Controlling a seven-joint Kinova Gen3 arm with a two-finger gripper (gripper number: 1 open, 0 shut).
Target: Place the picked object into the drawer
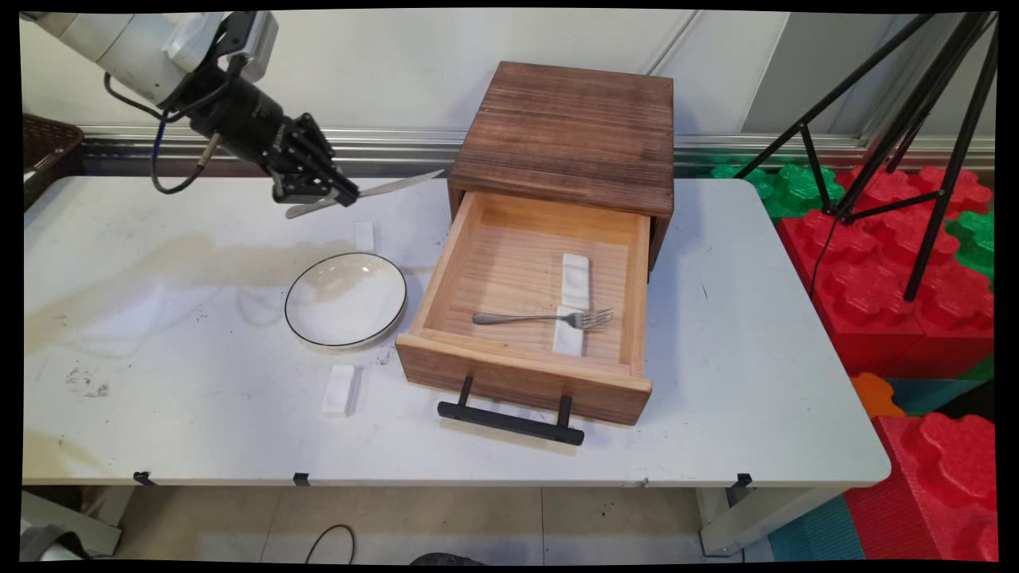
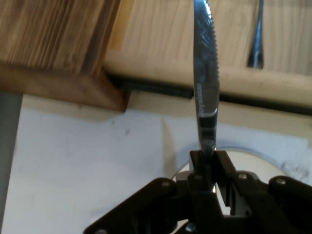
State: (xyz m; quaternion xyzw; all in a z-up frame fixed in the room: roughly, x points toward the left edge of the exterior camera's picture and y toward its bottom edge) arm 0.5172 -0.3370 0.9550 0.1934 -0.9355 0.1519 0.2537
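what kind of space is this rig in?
Probably a robot lab or test room, not a home: a bare white table, a black tripod and giant foam blocks beside it. The claw holds a knife.

White wall (image 1: 398, 64), tiled floor (image 1: 478, 525), black tripod (image 1: 915, 119), red foam blocks (image 1: 876, 270)
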